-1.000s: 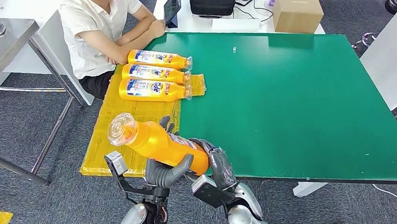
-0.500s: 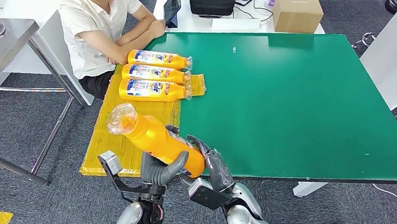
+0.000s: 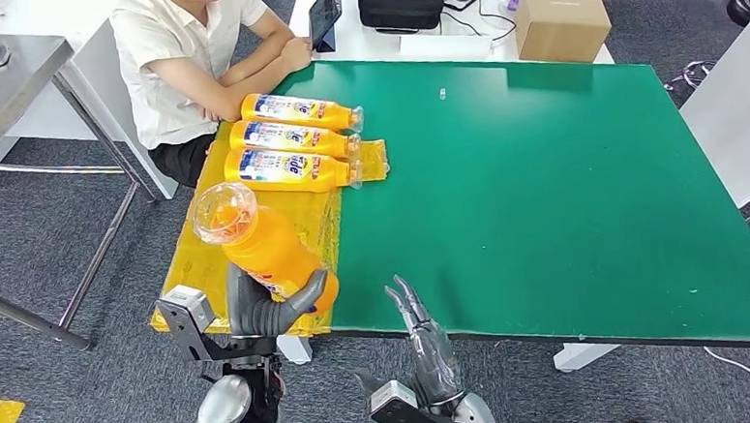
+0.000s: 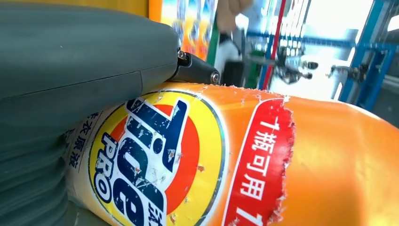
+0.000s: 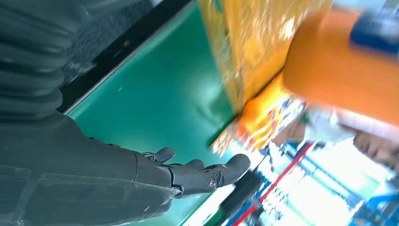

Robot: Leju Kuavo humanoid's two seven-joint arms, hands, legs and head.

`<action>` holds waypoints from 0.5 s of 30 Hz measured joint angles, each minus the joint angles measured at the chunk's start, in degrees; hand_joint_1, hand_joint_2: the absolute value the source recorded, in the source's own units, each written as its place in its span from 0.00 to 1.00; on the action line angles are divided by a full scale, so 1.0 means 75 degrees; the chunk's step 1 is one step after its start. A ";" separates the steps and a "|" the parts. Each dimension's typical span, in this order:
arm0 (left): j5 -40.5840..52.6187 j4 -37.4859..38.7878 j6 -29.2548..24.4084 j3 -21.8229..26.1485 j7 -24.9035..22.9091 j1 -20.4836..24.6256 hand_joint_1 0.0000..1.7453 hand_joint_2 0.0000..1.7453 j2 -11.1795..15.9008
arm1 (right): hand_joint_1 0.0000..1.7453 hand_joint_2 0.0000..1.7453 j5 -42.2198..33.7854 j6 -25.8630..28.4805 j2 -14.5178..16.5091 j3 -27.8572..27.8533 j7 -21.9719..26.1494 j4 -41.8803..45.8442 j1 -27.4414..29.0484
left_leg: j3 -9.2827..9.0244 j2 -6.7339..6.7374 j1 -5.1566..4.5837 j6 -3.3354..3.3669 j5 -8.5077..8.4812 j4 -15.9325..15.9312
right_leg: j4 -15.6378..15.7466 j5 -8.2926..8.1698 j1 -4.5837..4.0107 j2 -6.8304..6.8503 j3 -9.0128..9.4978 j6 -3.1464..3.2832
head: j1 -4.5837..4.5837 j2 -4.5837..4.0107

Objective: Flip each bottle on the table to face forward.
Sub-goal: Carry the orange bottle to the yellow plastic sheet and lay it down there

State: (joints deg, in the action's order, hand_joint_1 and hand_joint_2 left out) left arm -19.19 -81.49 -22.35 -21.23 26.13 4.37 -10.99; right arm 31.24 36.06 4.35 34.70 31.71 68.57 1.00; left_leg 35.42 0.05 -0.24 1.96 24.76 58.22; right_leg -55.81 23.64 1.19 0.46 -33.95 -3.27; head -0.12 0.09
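Note:
My left hand (image 3: 265, 309) grips an orange detergent bottle (image 3: 262, 248) above the near left corner of the table, its clear cap tilted up toward me. Up close, the bottle's label (image 4: 155, 160) shows beside the grey thumb (image 4: 84, 52). My right hand (image 3: 426, 340) hovers open at the table's near edge, fingers straight, nothing in it; the right wrist view shows its fingers (image 5: 202, 172) over the green surface. Three more orange bottles (image 3: 295, 138) lie side by side on the yellow mat (image 3: 255, 213) with labels up, caps pointing right.
A person (image 3: 184, 57) sits at the table's far left corner, arms resting near the bottles. The green table (image 3: 544, 183) stretches to the right. Behind it stand a cardboard box (image 3: 562, 22), a black case (image 3: 401, 2) and a tablet (image 3: 325, 15).
My right hand has let go of the bottle and pulled back to the near edge. My left hand has swung the bottle left and tilted it more upright.

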 joint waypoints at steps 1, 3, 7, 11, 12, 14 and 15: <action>0.0296 0.0047 -0.0228 0.0105 -0.0049 0.0025 1.00 1.00 0.0033 | 0.00 0.00 0.0043 0.0093 -0.0029 -0.0040 -0.0077 0.0075 0.0061 | -0.0001 0.0001 0.0000 0.0000 0.0000 0.0000 | 0.0000 0.0000 0.0000 0.0000 0.0000 0.0000 | 0.0000 0.0000; 0.0785 0.0242 -0.0560 0.0378 -0.0083 0.0116 1.00 1.00 0.0098 | 0.00 0.00 0.0076 0.0204 -0.0089 -0.0147 -0.0174 0.0184 0.0155 | -0.0002 0.0001 0.0000 0.0000 -0.0002 0.0000 | 0.0000 -0.0001 0.0000 0.0000 0.0000 0.0001 | -0.0001 0.0000; 0.1026 0.0595 -0.0618 0.0814 -0.0037 0.0254 1.00 1.00 0.0179 | 0.00 0.00 0.0074 0.0235 -0.0170 -0.0316 -0.0200 0.0287 0.0240 | -0.0004 0.0003 0.0000 -0.0001 -0.0006 0.0000 | -0.0001 -0.0004 0.0000 0.0000 0.0002 0.0002 | 0.0000 0.0000; 0.1231 0.0753 -0.0749 0.0962 -0.0041 0.0286 1.00 1.00 0.0190 | 0.00 0.00 0.0082 0.0259 -0.0189 -0.0396 -0.0200 0.0325 0.0265 | -0.0003 0.0003 0.0000 -0.0001 -0.0006 0.0000 | -0.0001 -0.0004 0.0001 0.0000 0.0002 0.0001 | -0.0001 0.0000; 0.1499 0.0810 -0.0941 0.0978 -0.0073 0.0316 1.00 1.00 0.0197 | 0.00 0.00 0.0106 0.0295 -0.0191 -0.0421 -0.0198 0.0328 0.0267 | -0.0002 0.0002 -0.0001 -0.0001 -0.0006 0.0001 | -0.0001 -0.0004 0.0001 0.0000 0.0002 0.0001 | -0.0001 0.0000; 0.2551 0.1064 -0.1511 0.0998 -0.0281 0.0481 1.00 1.00 0.0244 | 0.00 0.00 0.0234 0.0394 -0.0190 -0.0534 -0.0134 0.0354 0.0269 | -0.0002 -0.0002 -0.0001 -0.0001 -0.0005 0.0001 | 0.0000 -0.0003 0.0001 0.0002 0.0001 0.0001 | -0.0001 0.0000; 0.3288 0.1281 -0.1751 0.1002 -0.0486 0.0624 1.00 1.00 0.0294 | 0.00 0.00 0.0309 0.0431 -0.0183 -0.0636 -0.0065 0.0384 0.0269 | -0.0002 -0.0004 -0.0001 -0.0001 -0.0005 0.0001 | 0.0000 -0.0003 0.0001 0.0002 0.0002 0.0001 | 0.0000 0.0000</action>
State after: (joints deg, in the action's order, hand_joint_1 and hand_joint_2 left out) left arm 5.47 -71.88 -35.48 -13.72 22.49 9.04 -8.79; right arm 33.56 39.29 2.98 29.93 31.22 71.45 3.02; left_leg 35.41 0.02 -0.25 1.96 24.71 58.23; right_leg -55.82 23.61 1.19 0.48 -33.94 -3.26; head -0.12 0.09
